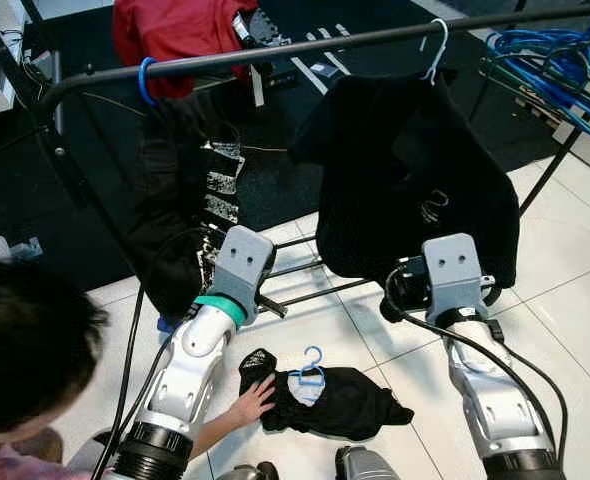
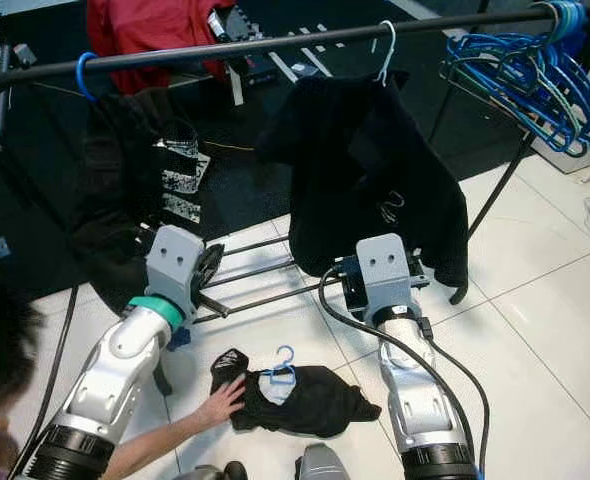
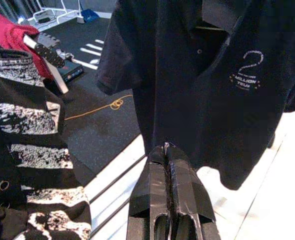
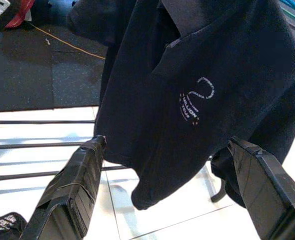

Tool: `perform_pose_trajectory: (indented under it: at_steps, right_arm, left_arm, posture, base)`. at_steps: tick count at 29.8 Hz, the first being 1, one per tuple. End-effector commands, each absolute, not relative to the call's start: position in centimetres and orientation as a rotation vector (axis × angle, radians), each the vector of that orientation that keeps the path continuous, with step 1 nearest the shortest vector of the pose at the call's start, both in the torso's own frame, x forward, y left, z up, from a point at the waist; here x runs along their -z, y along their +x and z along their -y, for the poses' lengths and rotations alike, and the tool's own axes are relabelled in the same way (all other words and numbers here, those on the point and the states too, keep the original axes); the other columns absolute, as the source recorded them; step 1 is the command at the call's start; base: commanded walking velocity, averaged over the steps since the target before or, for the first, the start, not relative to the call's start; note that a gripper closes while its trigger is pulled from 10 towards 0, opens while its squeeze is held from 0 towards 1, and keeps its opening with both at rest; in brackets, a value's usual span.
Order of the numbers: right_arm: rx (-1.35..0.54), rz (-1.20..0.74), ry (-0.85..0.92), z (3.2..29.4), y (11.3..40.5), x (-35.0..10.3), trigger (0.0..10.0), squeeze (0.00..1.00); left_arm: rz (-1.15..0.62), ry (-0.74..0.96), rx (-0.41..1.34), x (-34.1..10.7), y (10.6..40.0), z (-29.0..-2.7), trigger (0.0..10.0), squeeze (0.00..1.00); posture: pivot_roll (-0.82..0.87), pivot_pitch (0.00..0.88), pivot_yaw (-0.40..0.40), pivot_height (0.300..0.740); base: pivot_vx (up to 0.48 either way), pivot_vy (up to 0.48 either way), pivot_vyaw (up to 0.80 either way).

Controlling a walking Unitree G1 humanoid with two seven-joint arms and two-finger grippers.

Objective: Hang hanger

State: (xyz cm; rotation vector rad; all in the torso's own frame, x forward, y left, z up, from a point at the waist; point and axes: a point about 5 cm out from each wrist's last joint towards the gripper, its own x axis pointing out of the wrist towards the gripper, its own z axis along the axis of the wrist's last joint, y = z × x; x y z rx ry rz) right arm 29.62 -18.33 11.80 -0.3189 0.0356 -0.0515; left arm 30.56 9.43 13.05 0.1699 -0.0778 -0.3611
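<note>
black polo shirt point(image 1: 405, 170), blue hangers point(image 2: 530, 70)

Chest print on the hanging dark polo shirt

The dark polo shirt point(image 4: 197, 100) carries a small pale print on its chest: a large outlined "2" with tiny lettering below. The first line reads "MILLION"; the line under it is too small to read with certainty. The same print point(image 3: 247, 75) appears in the left wrist view.

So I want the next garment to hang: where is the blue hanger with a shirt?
In the left eye view, the blue hanger lies on the floor tiles between the two arms, on a black shirt under a person's hand.
</note>
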Motion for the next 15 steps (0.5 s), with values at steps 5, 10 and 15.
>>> perform_pose_trajectory:
  at_steps: [5,10,15]
  right_arm:
    - [0.059,-0.066,-0.306,18.44,29.41,-10.97,10.0,0.00]
    - [0.046,-0.062,-0.307,18.27,29.57,-11.19,10.0,0.00]
    - [0.048,-0.062,-0.310,18.32,29.73,-11.28,10.0,0.00]
  left_arm:
    - [0.054,0.182,0.364,-12.14,29.97,-9.71,10.0,0.00]
    - [0.059,0.173,0.351,-12.22,29.92,-9.74,10.0,0.00]
    - [0.055,0.174,0.346,-12.09,29.82,-9.92,10.0,0.00]
  posture:
    - [-0.26,0.029,0.105,0.740]
    - [-0.24,0.047,0.099,0.740]
    - [-0.25,0.058,0.094,0.740]
  base:
    - [0.000,0.000,0.00]
    - [0.000,0.000,0.00]
    - [0.000,0.000,0.00]
